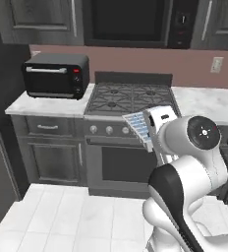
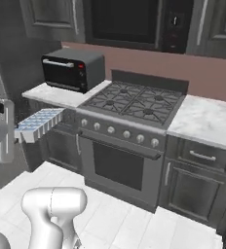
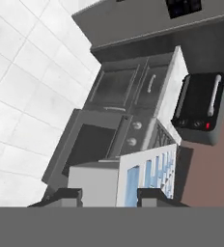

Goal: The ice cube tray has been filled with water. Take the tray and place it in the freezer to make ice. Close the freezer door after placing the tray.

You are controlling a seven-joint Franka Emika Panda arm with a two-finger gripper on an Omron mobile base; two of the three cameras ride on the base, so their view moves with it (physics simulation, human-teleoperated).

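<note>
The ice cube tray (image 2: 39, 122) is off the tabletop and carried in the air in front of the stove (image 2: 134, 104), clear of everything around it; in the hand view the tool (image 3: 109, 195) has its two dark finger tips narrowed onto the tray's near end, one on each side, so it is holding the tray. The water (image 3: 133, 185) shows as a pale-blue tint in the cells, two rows running away from the fingers.

Long axis: the tray sticks straight out from the tool; in the right base view it runs roughly level, its far end pointing toward the stove front and the marble tabletop (image 2: 56, 95) under the black toaster oven (image 2: 71, 69); in the left base view it looks a little tipped, cells facing up and to the side, though how much I cannot tell.

Step in hand, as I judge it: the pick-up is done and the carry is under way; the placing and the door closing are not yet done. The next move calls for bringing the tray round to the freezer, probably the dark tall surface at the left edge, while keeping it level so the water stays in; then sliding it onto a shelf long end first.
</note>
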